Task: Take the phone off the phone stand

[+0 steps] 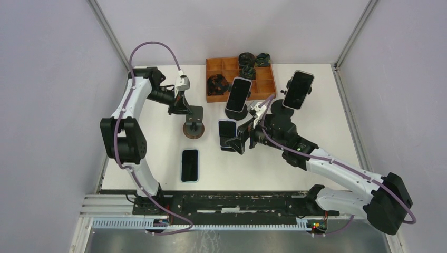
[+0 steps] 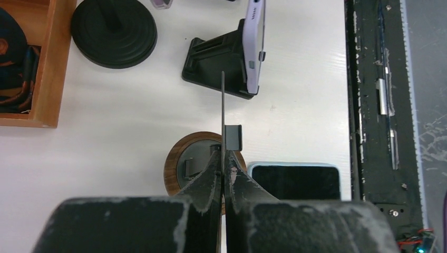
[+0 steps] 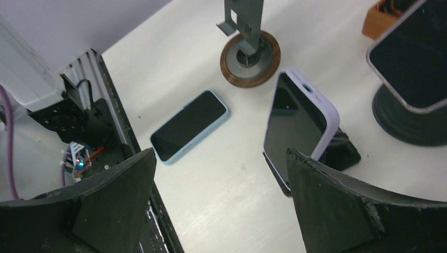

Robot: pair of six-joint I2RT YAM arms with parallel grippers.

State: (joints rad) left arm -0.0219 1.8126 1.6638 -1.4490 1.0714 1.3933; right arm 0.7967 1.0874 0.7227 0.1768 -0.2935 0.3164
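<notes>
White table [image 1: 337, 121] is being shared by four stands and four phones. Three phones are being carried on stands. The lilac phone [image 3: 295, 126], on its black stand [image 2: 216, 58], is being approached by the parted jaws of the right gripper [image 3: 220, 158]. The bare wood-based stand [image 2: 176, 166] is being pinched by the closed jaws of the left gripper [image 2: 224, 161]. With the blue-cased phone [image 3: 190, 126] lying flat beside it, one removal is being judged done.

A wooden compartment tray [image 1: 268, 84] sits at the far edge of the white tabletop [image 1: 158, 153]. A dark item [image 1: 217, 84] fills its left compartment, and other dark pieces [image 1: 246, 58] crowd the far side.
</notes>
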